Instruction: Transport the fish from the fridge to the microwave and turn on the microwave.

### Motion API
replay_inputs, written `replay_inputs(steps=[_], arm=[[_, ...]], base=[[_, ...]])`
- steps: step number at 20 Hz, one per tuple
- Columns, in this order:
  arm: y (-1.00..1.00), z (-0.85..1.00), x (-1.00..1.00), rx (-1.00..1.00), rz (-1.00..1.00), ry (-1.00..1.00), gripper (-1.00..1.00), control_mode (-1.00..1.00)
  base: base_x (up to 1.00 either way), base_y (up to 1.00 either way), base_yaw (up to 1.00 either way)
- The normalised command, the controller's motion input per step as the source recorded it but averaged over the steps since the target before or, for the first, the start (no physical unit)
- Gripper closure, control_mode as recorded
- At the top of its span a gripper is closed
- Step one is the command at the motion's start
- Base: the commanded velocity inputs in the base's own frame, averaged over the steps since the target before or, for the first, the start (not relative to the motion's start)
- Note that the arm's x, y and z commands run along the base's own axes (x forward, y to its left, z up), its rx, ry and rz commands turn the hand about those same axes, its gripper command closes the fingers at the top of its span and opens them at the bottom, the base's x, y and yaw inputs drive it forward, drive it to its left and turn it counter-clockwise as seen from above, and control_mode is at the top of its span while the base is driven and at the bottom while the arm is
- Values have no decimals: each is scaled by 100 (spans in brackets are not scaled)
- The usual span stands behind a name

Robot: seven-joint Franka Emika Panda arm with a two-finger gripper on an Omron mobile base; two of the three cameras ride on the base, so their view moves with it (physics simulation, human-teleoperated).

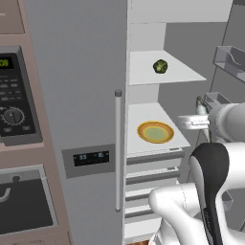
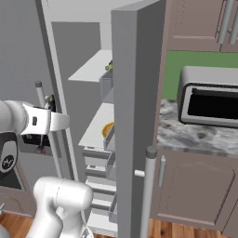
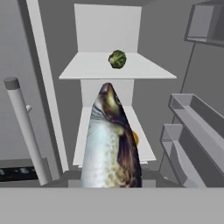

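The silver-grey fish [image 3: 111,144] with a darker back fills the middle of the hand view, pointing into the open fridge [image 1: 81,86]. My gripper [image 1: 199,109] is shut on the fish, and the fish covers its fingertips. The gripper hangs just outside the fridge, to the right of the middle shelf, where a yellow-orange plate [image 1: 155,132] lies bare. The microwave [image 1: 14,98], with its button panel and round knob, is at the far left, beyond the fridge's shut left door.
A lumpy green vegetable [image 1: 160,66] sits on the upper shelf. The open right fridge door [image 2: 135,116] with door bins [image 3: 192,131] stands close on my right. A dark oven [image 1: 21,206] is below the microwave. A grey toaster oven [image 2: 209,100] stands on the counter.
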Motion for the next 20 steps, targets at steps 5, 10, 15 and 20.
replay_inputs(steps=[5,10,15,20], arm=[[0,0,0,0,0,0,100,-100],[0,0,-1,0,0,1,100,100],[0,0,0,0,0,0,100,100],[0,0,0,0,0,0,100,100]], base=[[0,0,0],[-1,0,0],[-31,5,1],[-36,12,1]])
